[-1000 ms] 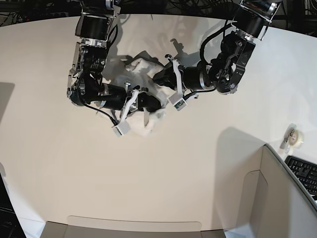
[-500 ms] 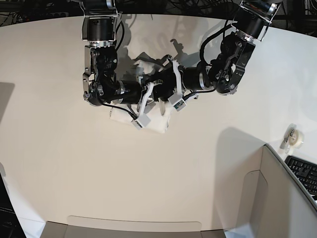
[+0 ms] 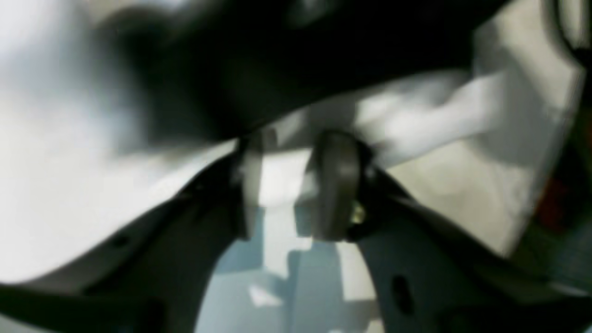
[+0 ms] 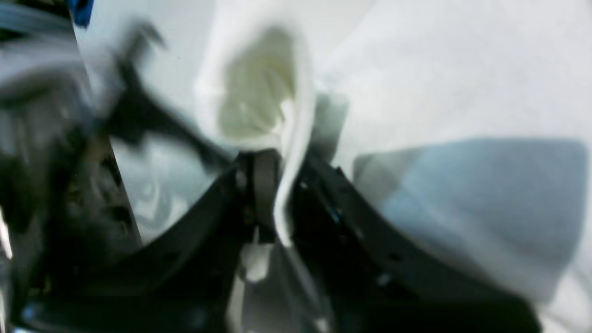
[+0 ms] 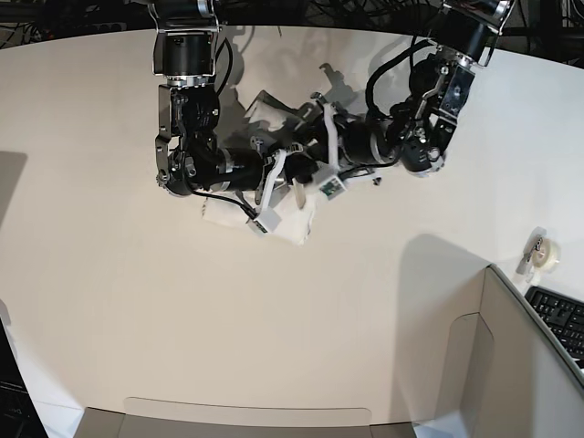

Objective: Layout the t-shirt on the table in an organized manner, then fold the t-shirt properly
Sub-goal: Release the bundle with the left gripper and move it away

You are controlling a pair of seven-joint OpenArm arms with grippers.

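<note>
T-shirt (image 5: pixel 294 215) slightly lower than before

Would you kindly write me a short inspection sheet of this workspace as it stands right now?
Surface: the table is white and mostly bare.
Job's things: the t-shirt lies bunched beneath the arms, not laid out; no print visible.
Clutter: a tape roll near the table's right edge.
Grippers: the right gripper pinches a fold of white cloth; the left gripper has nothing between its fingers.
Cables: black cables loop along the arms.
Surroundings: a grey partition with a keyboard behind it.
</note>
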